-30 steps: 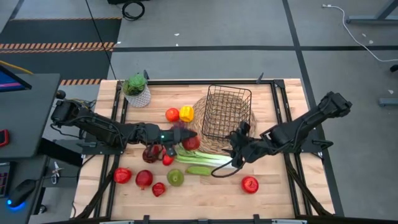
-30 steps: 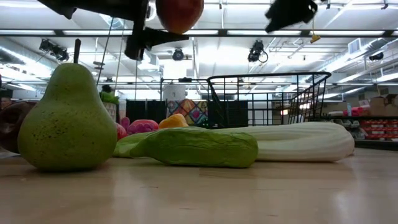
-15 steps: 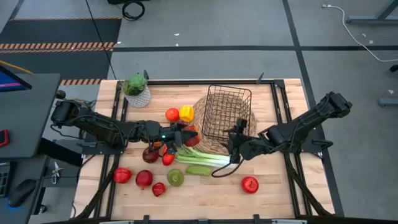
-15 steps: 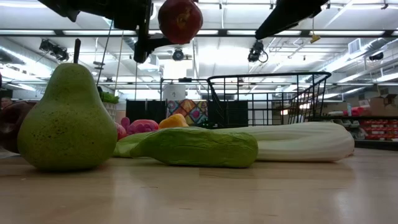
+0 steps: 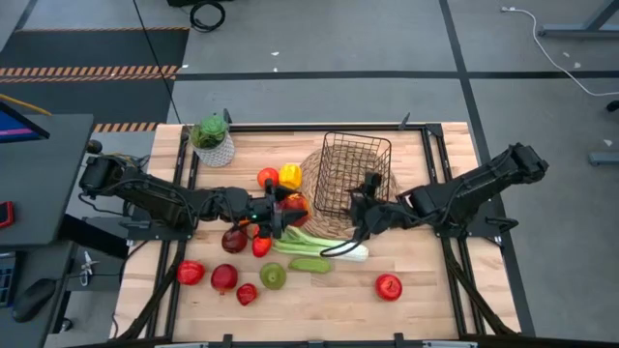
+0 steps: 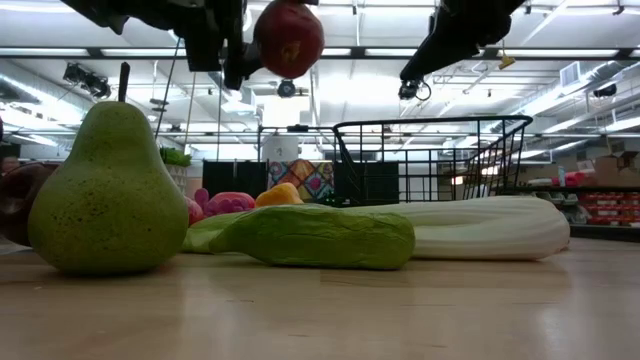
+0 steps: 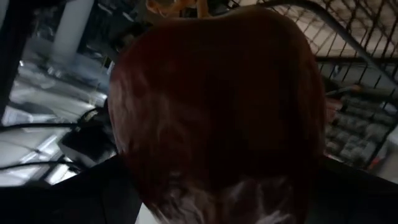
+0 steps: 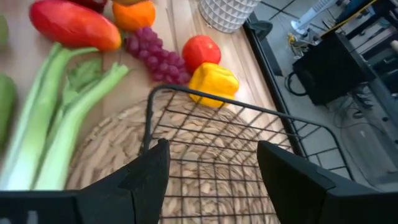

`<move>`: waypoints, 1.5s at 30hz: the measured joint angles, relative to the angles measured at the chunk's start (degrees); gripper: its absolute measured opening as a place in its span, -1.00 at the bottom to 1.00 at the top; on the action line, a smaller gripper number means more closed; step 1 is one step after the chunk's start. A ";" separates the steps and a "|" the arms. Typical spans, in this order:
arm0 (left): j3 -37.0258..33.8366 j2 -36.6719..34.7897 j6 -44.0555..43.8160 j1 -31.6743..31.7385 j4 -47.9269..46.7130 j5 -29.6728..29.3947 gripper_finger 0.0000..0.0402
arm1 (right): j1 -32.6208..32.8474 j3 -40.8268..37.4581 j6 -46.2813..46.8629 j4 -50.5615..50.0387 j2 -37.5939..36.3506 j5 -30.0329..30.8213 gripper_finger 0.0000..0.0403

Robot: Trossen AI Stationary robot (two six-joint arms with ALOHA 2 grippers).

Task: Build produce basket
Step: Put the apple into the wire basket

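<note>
Two claws flank the basket (image 5: 354, 174): left claw (image 5: 281, 210) gripping a red apple (image 5: 294, 205), right claw (image 5: 360, 215) open at its rim.

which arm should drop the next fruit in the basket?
Left. Its gripper already holds a red apple lifted beside the basket. The right gripper is open, empty, at the basket's near rim.

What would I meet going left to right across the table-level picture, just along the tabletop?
Green pear → pink fruit behind it → green cucumber → pale leek, with the black wire basket standing behind.
</note>
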 joint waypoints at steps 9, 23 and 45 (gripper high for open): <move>0.00 0.00 8.29 -0.02 0.00 0.03 0.69 | -2.08 0.00 -5.05 -0.24 0.00 -0.03 0.23; 0.00 0.00 -18.02 1.01 -0.16 0.17 0.69 | -4.59 0.00 -8.48 0.02 0.00 -0.24 0.23; 0.00 0.00 -121.63 3.15 -0.11 12.26 0.69 | -4.15 0.00 -10.39 1.04 -5.61 -0.29 0.23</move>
